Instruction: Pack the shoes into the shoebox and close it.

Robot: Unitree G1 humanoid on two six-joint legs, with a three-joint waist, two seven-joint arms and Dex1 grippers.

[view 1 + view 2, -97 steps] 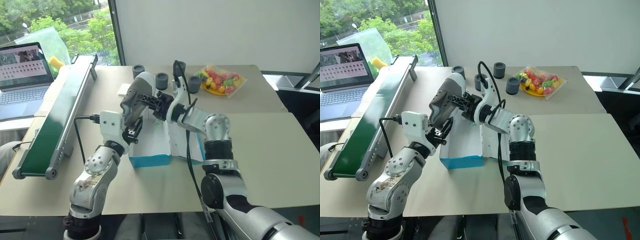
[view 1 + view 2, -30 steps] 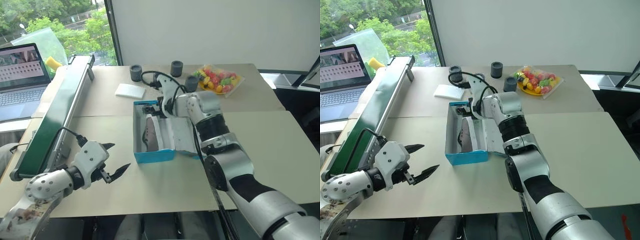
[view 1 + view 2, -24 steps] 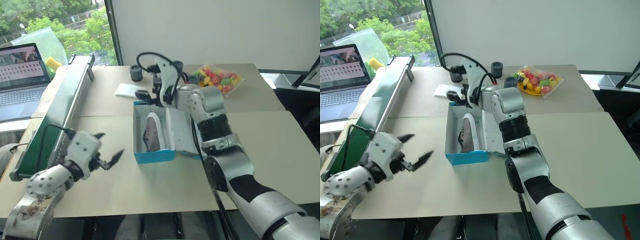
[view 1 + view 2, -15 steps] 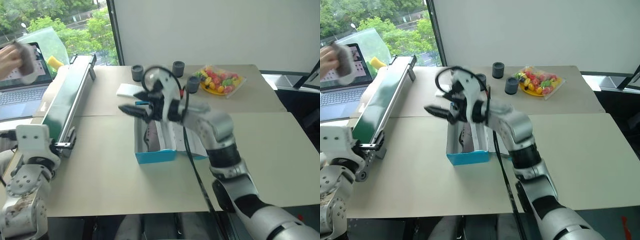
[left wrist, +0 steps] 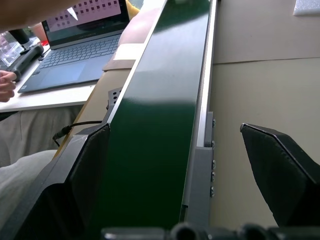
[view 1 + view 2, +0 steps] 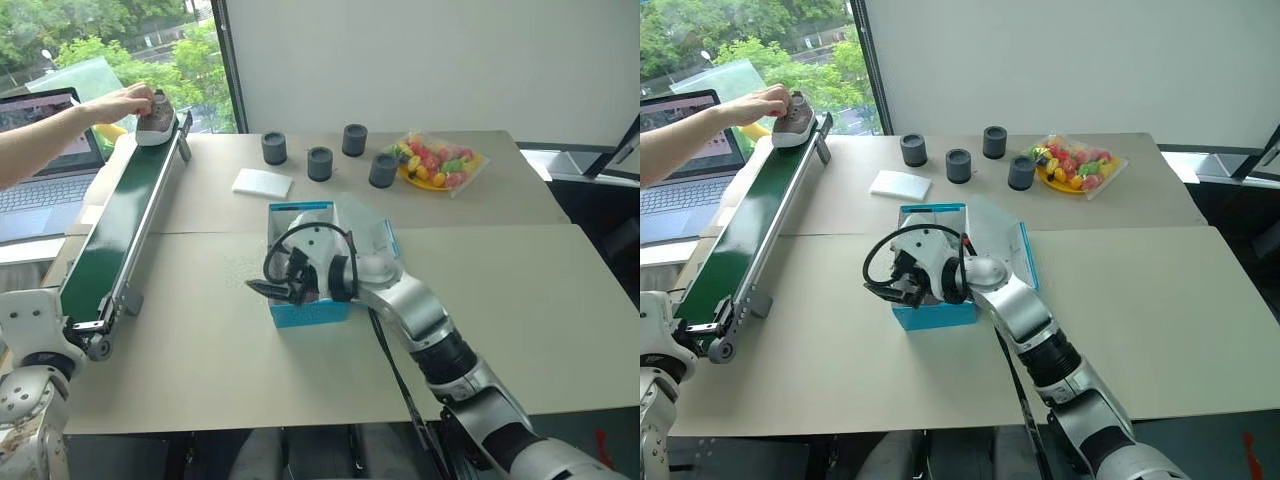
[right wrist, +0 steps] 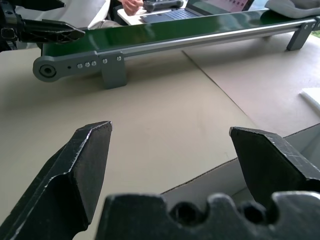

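Observation:
The blue shoebox [image 6: 300, 212] stands open mid-table, its lid [image 6: 372, 236] lying back to the right. My right gripper [image 6: 262, 290] hangs open and empty at the box's near left corner, pointing left; my hand hides most of the box's inside. One grey-brown shoe [image 6: 156, 110] rests on the far end of the green conveyor [image 6: 115, 225], with a person's hand [image 6: 130, 100] on it. My left gripper [image 6: 702, 328] is open at the conveyor's near end, and in the left wrist view its fingers [image 5: 85, 165] stand either side of the belt [image 5: 155, 110].
A laptop [image 6: 40, 150] sits left of the conveyor. A white pad [image 6: 262, 182], several dark grey cups [image 6: 320, 163] and a plate of colourful toy fruit [image 6: 440, 160] lie behind the box. The person's arm [image 6: 45, 145] reaches across from the left.
My right gripper pulled back from over the box to its near left corner. My left arm swung left to the conveyor's near end. A person's hand set a shoe on the belt's far end.

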